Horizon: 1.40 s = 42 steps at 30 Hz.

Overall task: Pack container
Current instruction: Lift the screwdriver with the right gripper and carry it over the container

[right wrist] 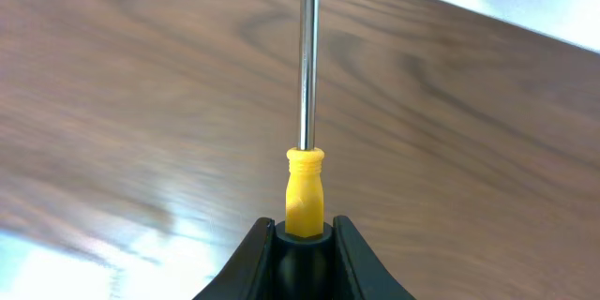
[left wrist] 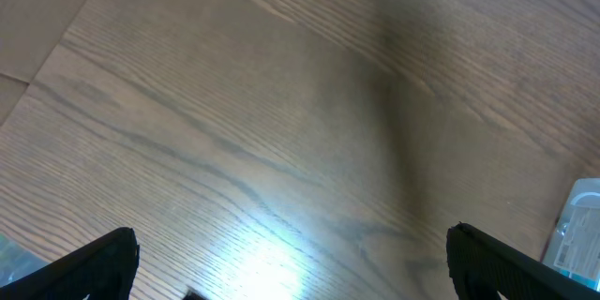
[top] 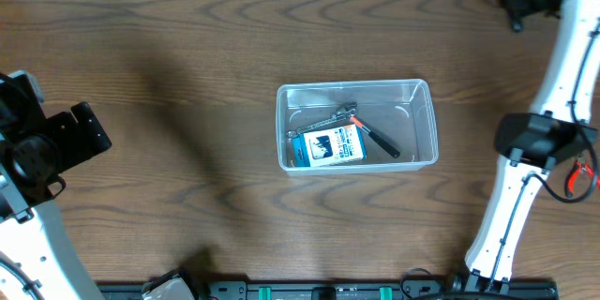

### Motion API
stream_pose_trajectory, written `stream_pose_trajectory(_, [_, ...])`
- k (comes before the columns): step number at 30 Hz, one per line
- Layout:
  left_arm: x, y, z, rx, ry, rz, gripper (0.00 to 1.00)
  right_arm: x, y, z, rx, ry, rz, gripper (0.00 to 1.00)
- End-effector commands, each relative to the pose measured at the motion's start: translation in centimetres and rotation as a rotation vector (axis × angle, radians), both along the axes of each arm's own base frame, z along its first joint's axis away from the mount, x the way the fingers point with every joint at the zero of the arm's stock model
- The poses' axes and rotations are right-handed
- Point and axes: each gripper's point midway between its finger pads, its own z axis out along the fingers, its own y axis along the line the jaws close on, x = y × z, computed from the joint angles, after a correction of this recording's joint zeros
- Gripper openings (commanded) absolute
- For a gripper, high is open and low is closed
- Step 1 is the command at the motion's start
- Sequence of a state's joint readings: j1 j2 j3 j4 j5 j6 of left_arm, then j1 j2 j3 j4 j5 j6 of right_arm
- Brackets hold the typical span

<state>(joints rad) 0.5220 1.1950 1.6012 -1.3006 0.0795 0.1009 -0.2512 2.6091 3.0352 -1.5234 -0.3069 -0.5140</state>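
The clear plastic container (top: 427, 117) stands mid-table. It holds a small blue-and-white box (top: 328, 147), a grey wrench (top: 330, 117) and a slim red-and-black tool. My right gripper (top: 516, 0) is at the far right corner of the table, well away from the container. In the right wrist view it (right wrist: 305, 234) is shut on a screwdriver (right wrist: 306, 183) with a yellow handle, its shaft pointing away over bare wood. My left gripper (top: 80, 136) is at the left edge. In the left wrist view it (left wrist: 300, 272) is open and empty, and a corner of the container (left wrist: 577, 225) shows at the right edge.
Brown wood-grain table (top: 187, 75). The right arm's white links (top: 534, 150) run down the right side, with a red-handled tool by them. Black fixtures line the front edge (top: 328, 291).
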Motion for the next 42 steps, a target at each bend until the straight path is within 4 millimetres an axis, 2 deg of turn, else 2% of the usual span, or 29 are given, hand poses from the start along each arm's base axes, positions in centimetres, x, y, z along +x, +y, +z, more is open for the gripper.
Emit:
stream_pose_trajectory(1, [0.1, 0.1, 0.3, -0.007, -0.014, 0.011, 0.98, -0.6, 5.1, 2.8, -0.014, -0.044, 0.144, 0.17])
stream_pose_trajectory(6, [0.1, 0.1, 0.3, -0.007, -0.014, 0.011, 0.98, -2.2, 11.4, 4.4, -0.014, -0.037, 0.268, 0.16])
stream_pose_trajectory(11, [0.1, 0.1, 0.3, -0.007, -0.014, 0.011, 0.98, -3.6, 16.8, 6.8, -0.020, -0.079, 0.371, 0.17])
stream_pose_trajectory(14, [0.1, 0.1, 0.3, -0.007, -0.014, 0.011, 0.98, -4.9, 19.4, 7.8, -0.020, -0.086, 0.423, 0.17])
stream_pose_trajectory(17, [0.1, 0.1, 0.3, -0.007, -0.014, 0.011, 0.98, -6.4, 21.9, 7.9, -0.015, -0.062, 0.475, 0.17])
stream_pose_trajectory(20, [0.1, 0.1, 0.3, -0.007, -0.014, 0.011, 0.98, -7.5, 24.2, 8.0, -0.004, -0.046, 0.510, 0.09])
stream_pose_trajectory(25, [0.1, 0.1, 0.3, -0.007, -0.014, 0.011, 0.98, -9.1, 28.1, 8.3, 0.014, -0.044, 0.575, 0.11])
stream_pose_trajectory(36, [0.1, 0.1, 0.3, -0.007, -0.014, 0.011, 0.98, -12.1, 34.0, 8.1, 0.050, -0.008, 0.641, 0.15])
stream_pose_trajectory(42, [0.1, 0.1, 0.3, -0.007, -0.014, 0.011, 0.98, -12.6, 34.8, 6.1, -0.022, 0.047, 0.643, 0.17])
